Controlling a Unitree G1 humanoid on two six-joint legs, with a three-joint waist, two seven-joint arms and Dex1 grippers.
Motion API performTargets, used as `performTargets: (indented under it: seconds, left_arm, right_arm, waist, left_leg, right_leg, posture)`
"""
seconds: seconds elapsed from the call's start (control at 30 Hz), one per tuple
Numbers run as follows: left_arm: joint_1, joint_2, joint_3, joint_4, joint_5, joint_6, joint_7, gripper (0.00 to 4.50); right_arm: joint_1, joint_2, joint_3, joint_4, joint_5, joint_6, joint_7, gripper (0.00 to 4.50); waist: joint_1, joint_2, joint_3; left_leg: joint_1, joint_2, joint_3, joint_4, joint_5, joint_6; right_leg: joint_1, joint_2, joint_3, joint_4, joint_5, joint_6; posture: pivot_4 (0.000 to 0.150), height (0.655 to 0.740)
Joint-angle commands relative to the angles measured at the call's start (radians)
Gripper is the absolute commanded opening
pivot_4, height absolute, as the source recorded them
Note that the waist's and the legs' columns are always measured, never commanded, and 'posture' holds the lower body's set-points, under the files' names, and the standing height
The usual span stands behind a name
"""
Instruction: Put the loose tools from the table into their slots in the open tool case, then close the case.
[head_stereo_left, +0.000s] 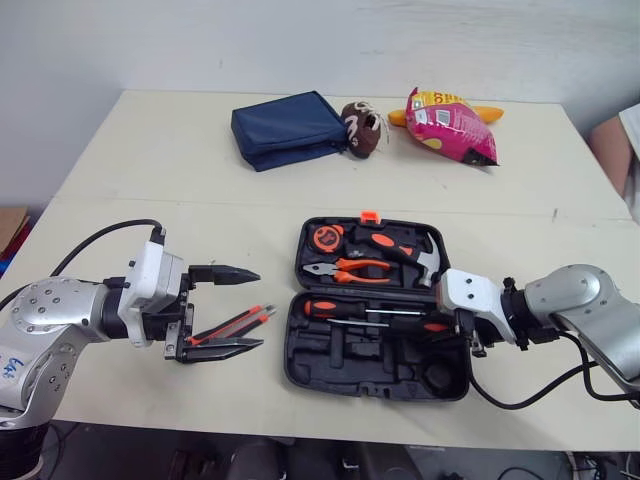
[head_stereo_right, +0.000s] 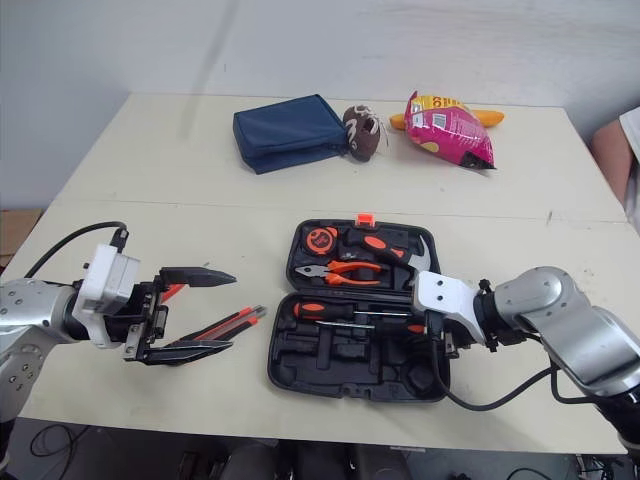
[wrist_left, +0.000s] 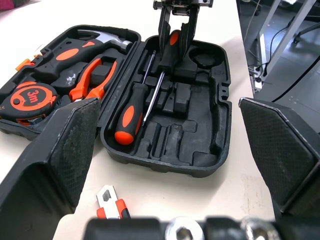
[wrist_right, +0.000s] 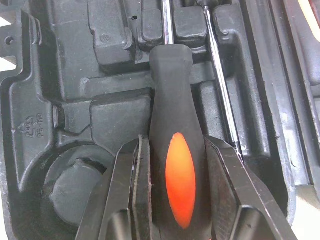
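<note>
Tabletop (head_stereo_left: 150, 170) bears open tool case (head_stereo_left: 330, 378) holding pliers (head_stereo_left: 352, 268), tape (head_stereo_left: 325, 238); right tool (wrist_right: 175, 150) pinches screwdriver (wrist_right: 172, 85); left tool (head_stereo_left: 257, 308) spread.

Head views look down over the table (head_stereo_left: 150, 150); wrist views (right one closest) share the case (wrist_left: 220, 142)

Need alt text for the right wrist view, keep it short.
The right claw grips a black screwdriver with an orange inset by its handle, over the moulded tray of the tool case. A second metal shaft lies alongside in the tray.
</note>
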Motion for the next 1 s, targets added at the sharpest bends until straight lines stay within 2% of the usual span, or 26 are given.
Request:
performTargets:
  seconds: [0.03,0.07,0.3,0.57,0.67,0.7,0.77,1.0]
  left_arm:
    - [-0.005,0.001,0.010,-0.027,-0.006,-0.012,0.007,4.50]
    - [-0.005,0.000,0.011,-0.027,-0.006,-0.012,0.009,4.50]
    - [0.013,0.002,0.027,-0.029,-0.006,-0.019,0.009,4.50]
    - [0.044,0.018,0.065,-0.028,-0.019,-0.011,-0.003,4.50]
    - [0.036,0.010,0.058,-0.028,-0.015,-0.015,0.003,4.50]
    - [0.032,0.006,0.053,-0.028,-0.012,-0.017,0.006,4.50]
    - [0.025,0.001,0.045,-0.030,-0.009,-0.019,0.012,4.50]
    - [-0.003,-0.012,0.006,-0.027,0.002,-0.028,0.022,4.50]
  right_arm:
    - [0.001,0.009,0.013,0.006,-0.006,0.015,0.009,1.03]
    - [-0.002,0.013,0.013,0.007,-0.002,0.019,0.010,1.03]
    - [0.014,0.040,-0.056,0.023,0.047,-0.102,0.072,4.48]
    - [0.016,0.020,-0.187,0.128,0.114,-0.207,0.185,4.48]
    - [0.000,0.116,-0.214,0.112,0.212,-0.186,0.166,4.48]
    - [0.001,0.170,-0.222,0.107,0.244,-0.183,0.134,4.10]
    - [0.022,0.219,-0.213,0.097,0.252,-0.199,0.115,3.76]
    - [0.075,0.345,-0.136,0.212,0.092,-0.437,0.084,0.41]
  waist:
    - [0.000,0.000,0.000]
    - [0.000,-0.001,0.000]
    - [0.001,-0.001,0.000]
    - [0.002,-0.001,0.000]
    - [-0.001,-0.001,-0.001]
    - [-0.001,-0.001,0.000]
    - [-0.003,-0.002,-0.001]
    - [0.003,-0.003,-0.001]
  left_leg:
    - [0.000,0.000,0.000,0.000,0.000,0.000]
    - [0.000,0.000,0.000,0.000,0.000,0.000]
    - [0.000,0.000,0.000,0.000,0.000,0.000]
    - [0.000,0.000,0.000,0.002,0.000,0.000]
    - [0.000,0.000,0.000,0.001,0.000,0.000]
    - [0.000,0.000,0.000,0.002,0.000,0.000]
    - [0.000,0.001,0.000,0.002,0.000,0.000]
    - [0.000,0.000,0.000,0.003,0.000,0.000]
  right_leg:
    - [0.000,0.000,0.000,0.000,0.000,0.000]
    - [0.000,0.000,0.000,0.000,0.000,0.000]
    - [0.000,0.000,0.000,0.001,0.000,0.000]
    - [0.000,0.000,0.000,0.001,0.000,0.000]
    - [0.000,0.000,0.000,0.002,0.000,0.000]
    - [0.000,0.000,0.000,0.002,0.000,0.000]
    - [0.000,0.001,0.000,0.002,0.000,0.000]
    - [0.001,0.000,0.000,0.002,0.000,0.000]
  posture:
    - [0.150,0.7400]
    - [0.150,0.7400]
    - [0.150,0.7400]
    - [0.150,0.7400]
    - [0.150,0.7400]
    - [0.150,0.7400]
    - [0.150,0.7400]
    - [0.150,0.7400]
